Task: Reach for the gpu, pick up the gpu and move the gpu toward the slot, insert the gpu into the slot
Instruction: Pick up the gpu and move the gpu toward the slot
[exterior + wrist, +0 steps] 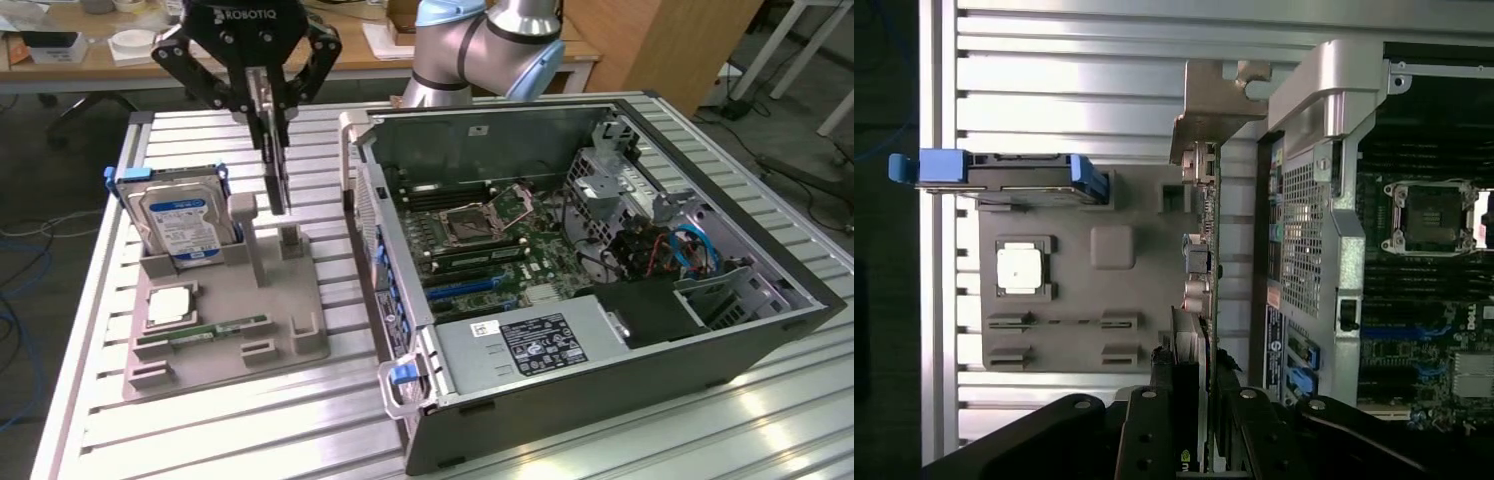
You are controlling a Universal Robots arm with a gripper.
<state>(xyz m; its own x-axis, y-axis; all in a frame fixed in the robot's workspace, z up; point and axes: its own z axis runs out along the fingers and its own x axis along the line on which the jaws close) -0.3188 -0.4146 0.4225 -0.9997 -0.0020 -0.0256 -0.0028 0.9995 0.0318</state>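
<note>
Nearest in the exterior view, the slatted table (200,430) carries a grey holder (234,290) and, at its 3 o'clock, an open case (747,330) with its power supply (527,345) at the front. On the holder's near part lies a memory stick (220,328), with a square chip (171,305) just beside it at 11 o'clock. Behind them a drive (184,225) stands upright in a blue frame. Further back, at 2 o'clock of the drive, the gpu (278,160) hangs upright and edge-on, straight down at 6 o'clock from the jaws, which are closed on its top edge. Its lower end is at the holder's upright post; whether it touches there I cannot tell. In the wrist view the black fingers (1154,425) clamp the thin card, one on each face. The card runs away from them to its silver bracket (1212,100), with the holder on one side and the case's perforated wall on the other. The slot (467,285), a blue strip on the green motherboard (534,260) inside the case, lies well apart from the gpu, at about 4 o'clock of it, with the case wall between. Farthest, the arm (494,45) rises behind the case.
</note>
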